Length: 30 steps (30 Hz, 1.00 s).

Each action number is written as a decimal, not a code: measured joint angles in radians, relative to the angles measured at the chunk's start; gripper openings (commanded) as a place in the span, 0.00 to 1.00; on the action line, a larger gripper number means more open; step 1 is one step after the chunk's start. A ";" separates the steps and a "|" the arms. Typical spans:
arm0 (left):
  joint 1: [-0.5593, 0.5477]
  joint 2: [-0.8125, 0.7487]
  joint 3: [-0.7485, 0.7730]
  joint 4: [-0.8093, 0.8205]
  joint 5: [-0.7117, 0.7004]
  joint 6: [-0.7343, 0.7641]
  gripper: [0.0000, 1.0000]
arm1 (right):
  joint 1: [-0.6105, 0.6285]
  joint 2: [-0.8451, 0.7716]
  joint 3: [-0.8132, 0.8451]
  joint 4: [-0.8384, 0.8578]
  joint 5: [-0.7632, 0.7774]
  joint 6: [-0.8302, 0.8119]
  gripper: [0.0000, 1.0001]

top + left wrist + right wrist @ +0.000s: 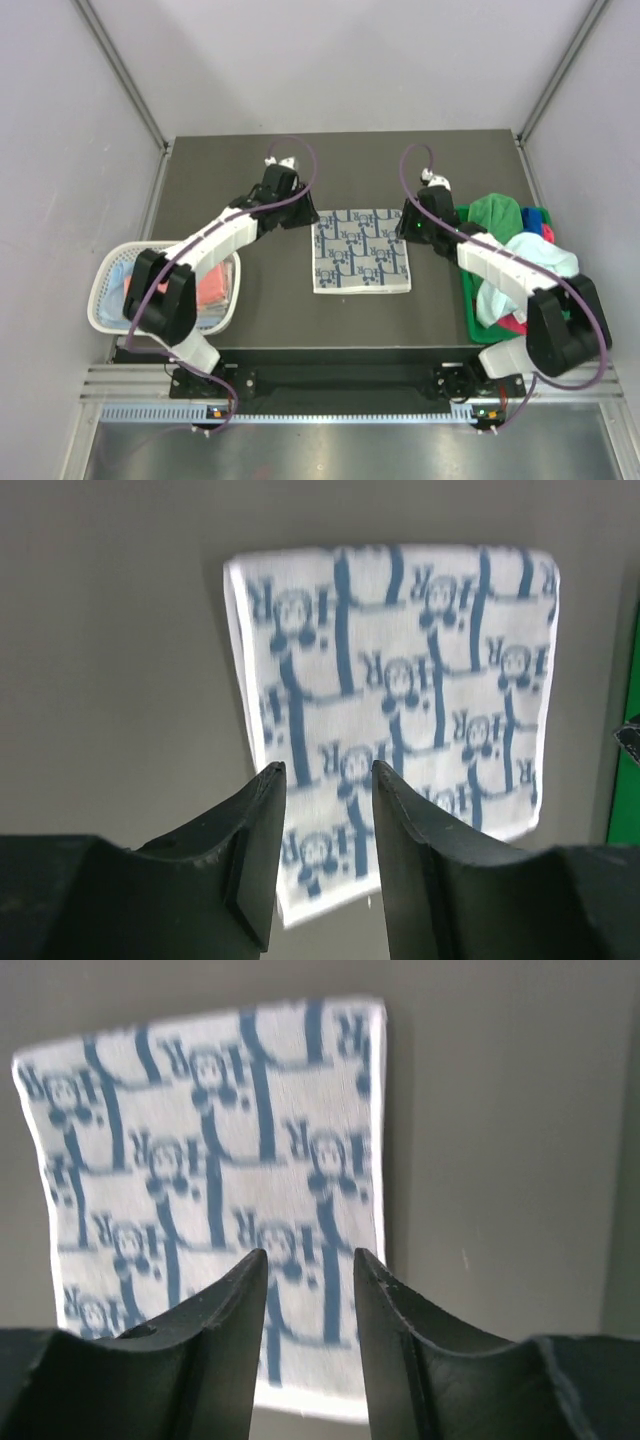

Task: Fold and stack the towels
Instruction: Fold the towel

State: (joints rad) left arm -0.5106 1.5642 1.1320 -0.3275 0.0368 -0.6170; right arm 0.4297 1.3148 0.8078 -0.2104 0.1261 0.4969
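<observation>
Dark table (270,305): patterned towel (361,251) flat, centre; left gripper (328,768), right gripper (309,1253) hover above, jaws parted, empty.

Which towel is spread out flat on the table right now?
The blue-and-white patterned towel, alone at mid-table; the rest lie in the green bin or the white basket.

Dark grey matte table (260,330) stands inside an enclosure. Pale lilac-grey walls (340,60) close three sides, with slanted aluminium struts (122,70) at the corners. Slotted metal rail (340,403) runs along the near edge; brushed metal sheet (340,450) lies below. Light is even and diffuse, shadows soft.
</observation>
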 measured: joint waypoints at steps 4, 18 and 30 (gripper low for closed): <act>0.056 0.167 0.162 0.017 0.053 0.073 0.43 | -0.056 0.193 0.134 0.074 -0.055 -0.026 0.35; 0.104 0.522 0.349 0.038 0.127 0.180 0.37 | -0.153 0.593 0.324 0.217 -0.257 -0.008 0.25; 0.119 0.550 0.380 0.041 0.095 0.204 0.38 | -0.241 0.615 0.326 0.241 -0.312 0.029 0.26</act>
State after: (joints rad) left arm -0.3920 2.1147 1.5124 -0.2863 0.1322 -0.4126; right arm 0.1890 1.9293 1.1339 0.0307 -0.1856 0.5259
